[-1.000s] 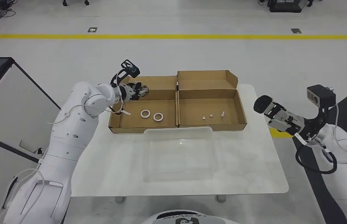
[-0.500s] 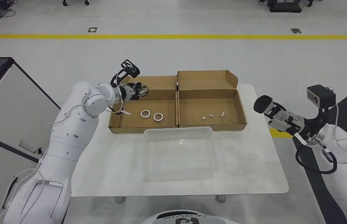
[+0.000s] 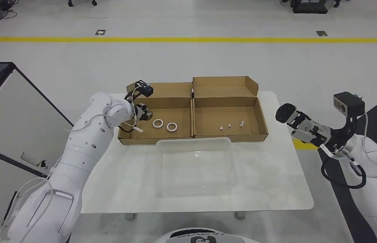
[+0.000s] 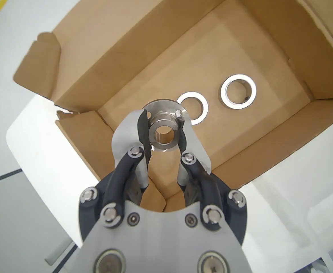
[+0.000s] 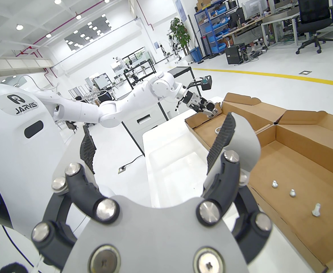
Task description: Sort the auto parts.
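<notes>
Flanged metal part (image 3: 146, 113), top view: it's in my left gripper (image 3: 144, 113), inside the left cardboard box (image 3: 137, 140), toward that box's left side. Two rings (image 3: 157, 123) lie flat on the same box floor just beside the part, near each other but not touching. The right cardboard box (image 3: 225, 88) butts against the left one and holds three bolts (image 3: 229, 126) in a loose row. A clear plastic tray (image 3: 193, 176) sits on the white table (image 3: 267, 176) just in front of both boxes. My right gripper (image 3: 283, 113) is at the table's right edge, near the right cardboard box, not touching it.

Left wrist view: left gripper (image 4: 162, 127) is clamped on the flanged metal part (image 4: 162, 136) by its hub, flange toward the box floor; can't tell if it touches. The rings (image 4: 204, 109) lie past the flange, one just beside it, one farther along.

Right wrist view: right gripper (image 5: 158, 146) is spread wide. The bolts (image 5: 292, 192) sit apart on the floor of the right cardboard box (image 5: 297, 154). Left gripper (image 5: 209, 107) is far off, at the left cardboard box (image 5: 196, 123).
</notes>
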{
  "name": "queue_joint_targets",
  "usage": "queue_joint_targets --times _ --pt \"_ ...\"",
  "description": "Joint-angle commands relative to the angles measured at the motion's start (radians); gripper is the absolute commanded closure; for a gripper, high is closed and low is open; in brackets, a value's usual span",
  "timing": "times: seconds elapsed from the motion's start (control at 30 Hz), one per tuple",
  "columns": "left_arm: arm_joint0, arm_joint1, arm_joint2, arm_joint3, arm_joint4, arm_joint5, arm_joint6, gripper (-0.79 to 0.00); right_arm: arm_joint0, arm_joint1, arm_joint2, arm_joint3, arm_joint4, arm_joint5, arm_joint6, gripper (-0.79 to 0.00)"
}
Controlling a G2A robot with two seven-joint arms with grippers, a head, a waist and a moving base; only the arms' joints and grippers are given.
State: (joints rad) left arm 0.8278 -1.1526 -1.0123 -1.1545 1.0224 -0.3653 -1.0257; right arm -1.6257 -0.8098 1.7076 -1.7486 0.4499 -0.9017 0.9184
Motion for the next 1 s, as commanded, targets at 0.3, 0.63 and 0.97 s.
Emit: queue_joint_targets --times 0.3,0.63,0.97 --pt "-0.049 -0.034 0.089 0.177 0.035 0.060 0.028 0.000 0.000 0.000 0.000 0.000 0.000 0.000 0.000 -0.785" --pt "-0.091 -0.063 0.138 0.284 0.038 0.071 0.045 0.000 0.000 0.000 0.000 0.000 0.000 0.000 0.000 -0.785" --pt "-0.114 -0.072 0.136 0.312 0.022 0.063 0.049 -0.785 0.000 0.000 0.000 0.000 0.000 0.000 0.000 -0.785"
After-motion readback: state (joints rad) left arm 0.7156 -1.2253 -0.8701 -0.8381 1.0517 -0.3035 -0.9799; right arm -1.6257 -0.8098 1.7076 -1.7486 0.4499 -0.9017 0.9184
